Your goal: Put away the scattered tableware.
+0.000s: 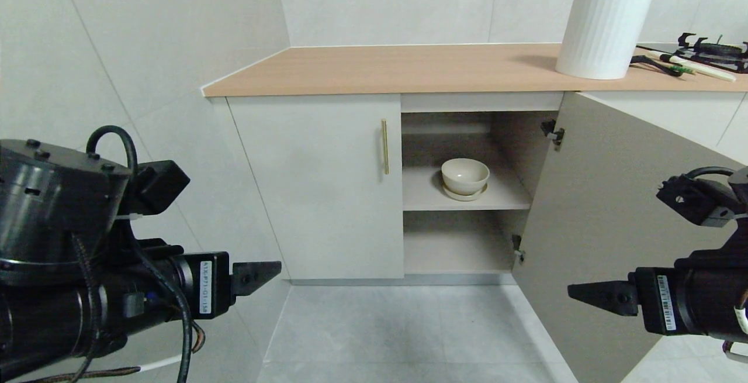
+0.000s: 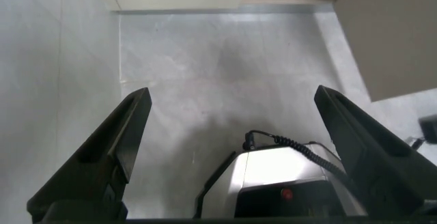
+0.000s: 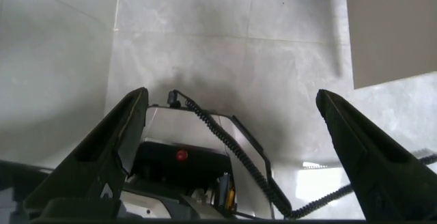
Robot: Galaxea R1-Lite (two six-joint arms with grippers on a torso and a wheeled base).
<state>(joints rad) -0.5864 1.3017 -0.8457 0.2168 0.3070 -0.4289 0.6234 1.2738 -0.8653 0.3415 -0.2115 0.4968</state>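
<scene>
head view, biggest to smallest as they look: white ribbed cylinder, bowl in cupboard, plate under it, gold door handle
1. White ribbed cylindrical container, clearly largest.
2. Beige ceramic bowl.
3. Unranked: small beige plate, mostly hidden under the bowl, and slim gold metal handle, long but thin.

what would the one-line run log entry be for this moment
left gripper: open, empty | right gripper: open, empty | bowl: on plate, upper shelf | cabinet door: open
</scene>
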